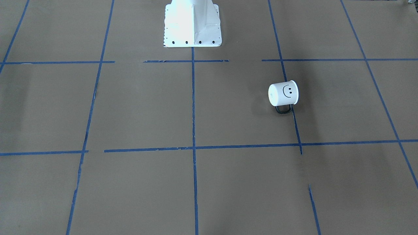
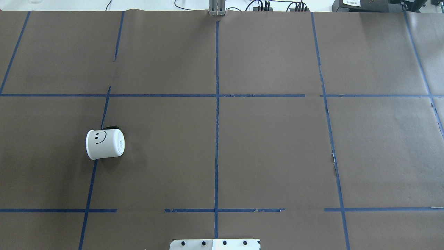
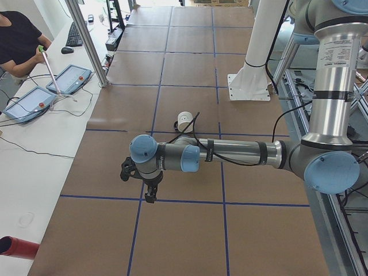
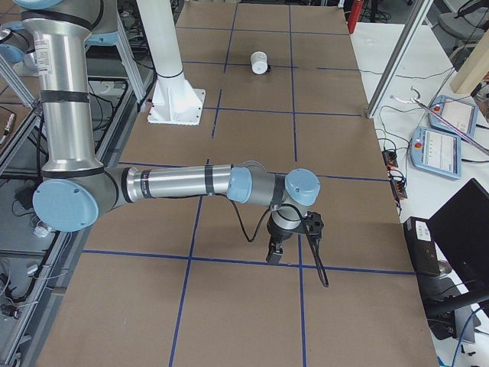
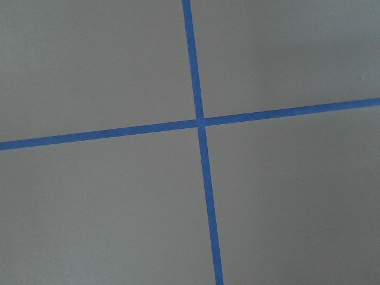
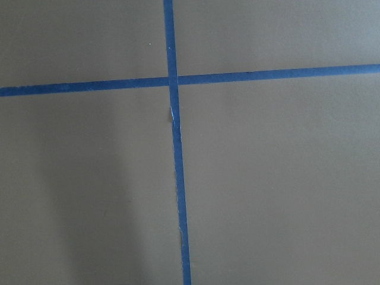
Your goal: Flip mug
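Note:
The mug point(image 2: 105, 144) is white with a black smiley face and lies on its side on the brown paper, on my left half of the table. Its flat base points toward the table's middle and its black handle point(image 1: 283, 109) points away from my base. It also shows in the front-facing view point(image 1: 283, 93), the left side view point(image 3: 184, 121) and the right side view point(image 4: 260, 62). My left gripper point(image 3: 150, 195) hangs over the table well short of the mug; I cannot tell if it is open. My right gripper point(image 4: 275, 256) hangs far from the mug; I cannot tell its state either.
Blue tape lines point(image 2: 217, 104) grid the paper. My white base pedestal point(image 1: 192, 23) stands at the table's near edge. An operator point(image 3: 17, 40) and control tablets point(image 3: 69, 79) are beside the table. Both wrist views show only paper and tape crossings point(image 5: 200, 123).

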